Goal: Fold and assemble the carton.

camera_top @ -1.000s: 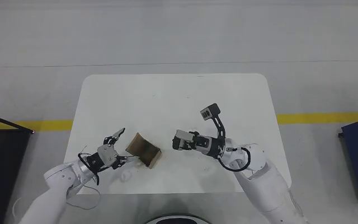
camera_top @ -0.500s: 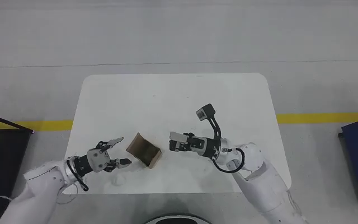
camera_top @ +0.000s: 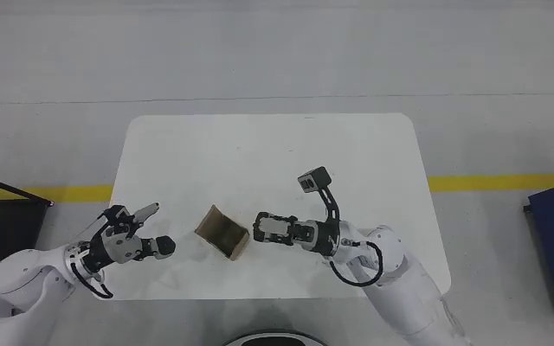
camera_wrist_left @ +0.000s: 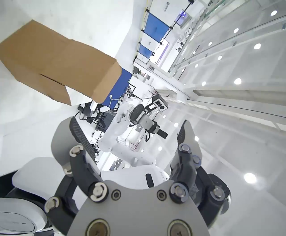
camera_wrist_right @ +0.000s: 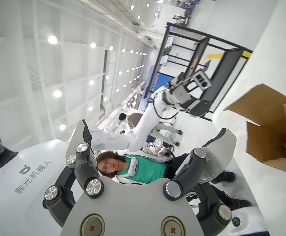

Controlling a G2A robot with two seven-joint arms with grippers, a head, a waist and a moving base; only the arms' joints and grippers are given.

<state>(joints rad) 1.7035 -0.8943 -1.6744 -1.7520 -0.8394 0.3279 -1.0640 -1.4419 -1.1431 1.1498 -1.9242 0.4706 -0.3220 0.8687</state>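
Cardboard carton (camera_top: 222, 233), one; left hand (camera_top: 158, 227), right hand (camera_top: 258, 229), both agape

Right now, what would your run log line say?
brown cardboard carton: on white table, ungripped | left end effector: open, apart from carton | right end effector: open, close beside carton

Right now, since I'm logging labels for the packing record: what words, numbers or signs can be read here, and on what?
None on the carton, on the faces that show.
None on the table.
Wall sign in the room behind: too small to read.
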